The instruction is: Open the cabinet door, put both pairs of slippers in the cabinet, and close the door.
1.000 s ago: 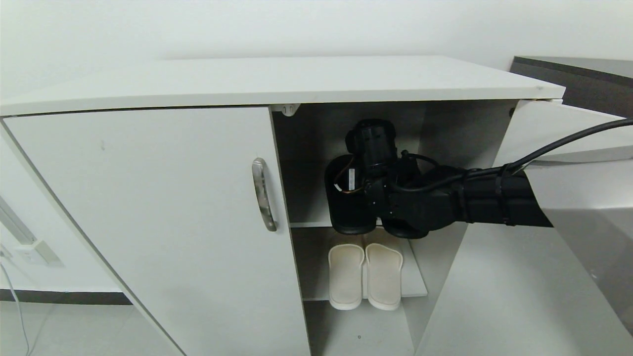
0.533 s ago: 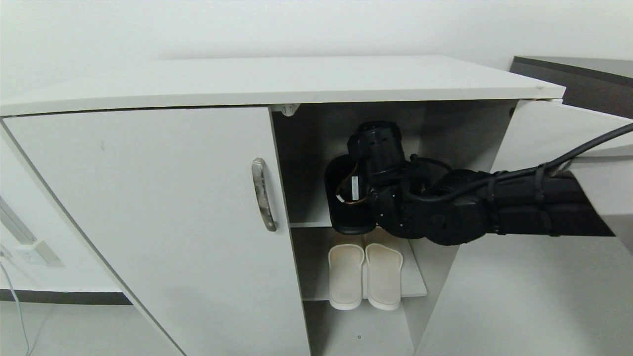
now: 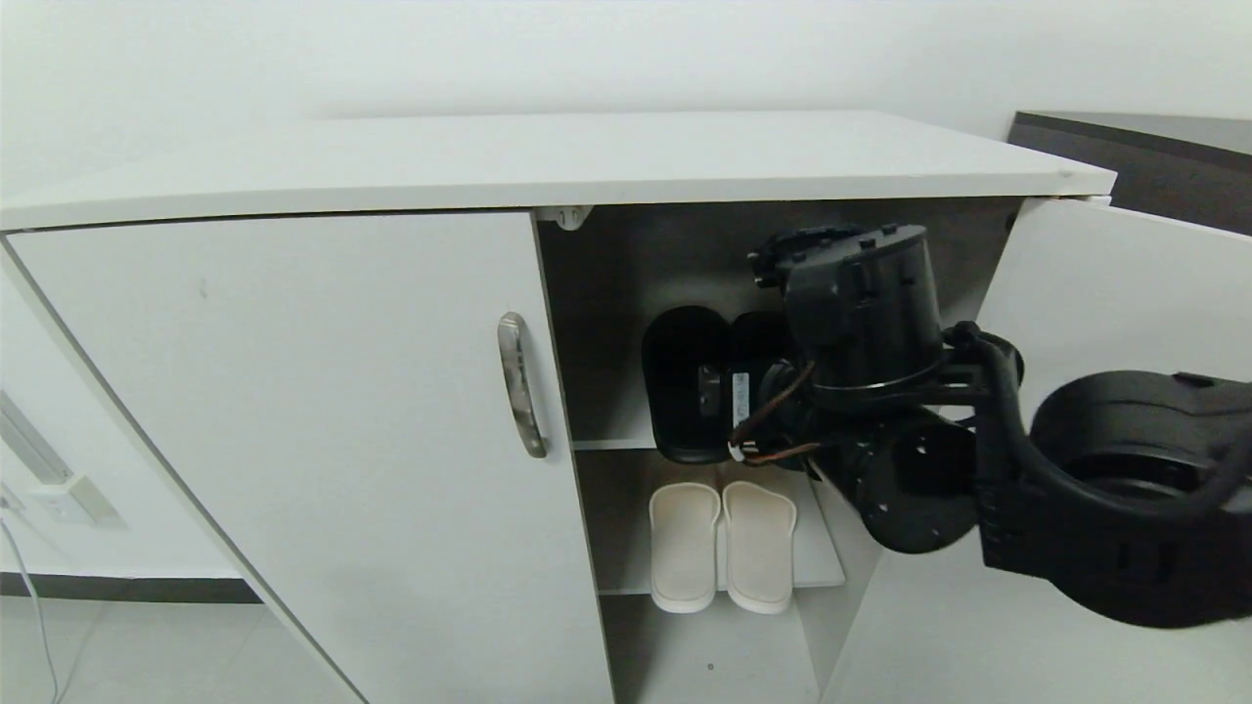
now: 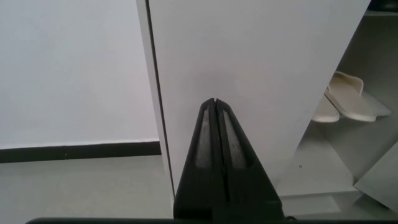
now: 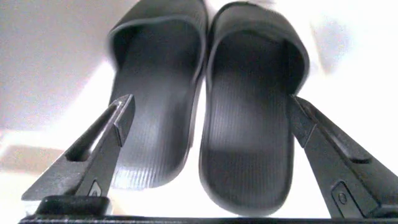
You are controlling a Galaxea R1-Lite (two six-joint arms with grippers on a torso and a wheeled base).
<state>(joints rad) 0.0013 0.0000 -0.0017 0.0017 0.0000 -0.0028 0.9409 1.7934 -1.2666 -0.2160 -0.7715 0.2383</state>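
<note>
the cabinet (image 3: pixel 606 161) stands with its right door (image 3: pixel 1105 293) swung open and its left door (image 3: pixel 293 440) shut, with a metal handle (image 3: pixel 521 384) on the shut one. in the open half, the black slippers (image 3: pixel 685 386) lie side by side on the upper shelf (image 3: pixel 611 443), touching each other, heels toward the opening. one level down, the white slippers (image 3: pixel 722 546) sit as a close pair on the lower shelf (image 3: pixel 822 567), heels at its front edge. the right gripper (image 5: pixel 209 102) hangs at the upper shelf's mouth with its fingers spread wide, one to each side of the black pair's heels, gripping nothing. the left gripper (image 4: pixel 214 102) is outside the cabinet in front of the shut door, its fingers pressed together with nothing between them.
</note>
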